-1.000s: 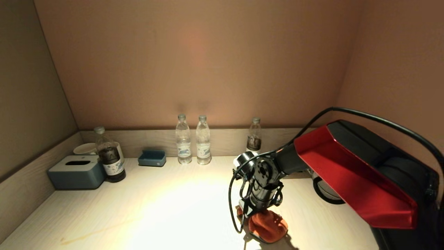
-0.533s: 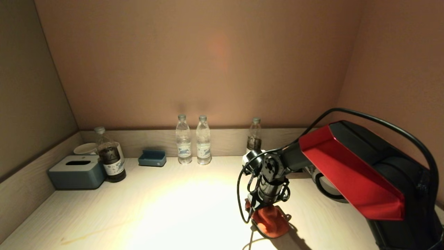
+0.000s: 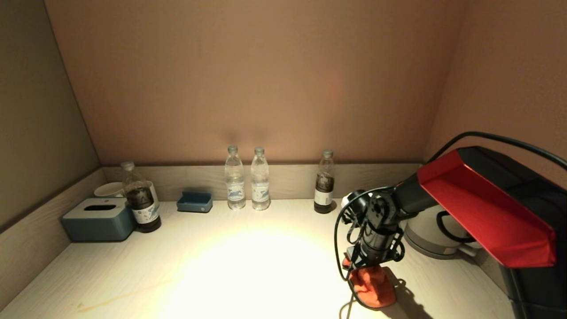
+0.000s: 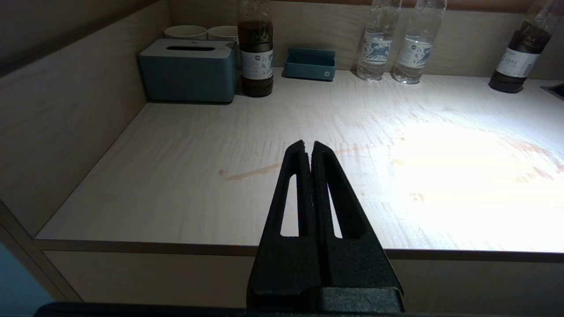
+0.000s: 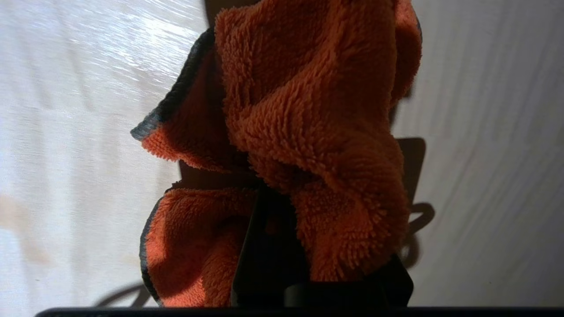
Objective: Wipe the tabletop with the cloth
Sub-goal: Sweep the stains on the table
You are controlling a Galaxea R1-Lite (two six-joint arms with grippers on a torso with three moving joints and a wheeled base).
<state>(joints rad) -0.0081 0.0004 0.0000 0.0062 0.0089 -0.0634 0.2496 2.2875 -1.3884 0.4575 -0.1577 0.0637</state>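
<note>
Right gripper (image 3: 370, 269) clamps my cloth (image 3: 374, 285) low against the tabletop (image 3: 248, 266) for scrubbing; left gripper (image 4: 308, 147) idles, pinched together.

Four bottles stand along the back rim: two clear water bottles (image 3: 234, 177) (image 3: 260, 178) at twelve o'clock and two dark-filled bottles, one (image 3: 141, 198) at ten o'clock, one (image 3: 324, 182) at one o'clock. Two cups (image 4: 185, 32) (image 4: 223, 33), one tissue box (image 3: 98, 219), one small blue tray (image 3: 194, 202), one kettle (image 3: 432, 232), one cloth (image 3: 373, 287).
</note>
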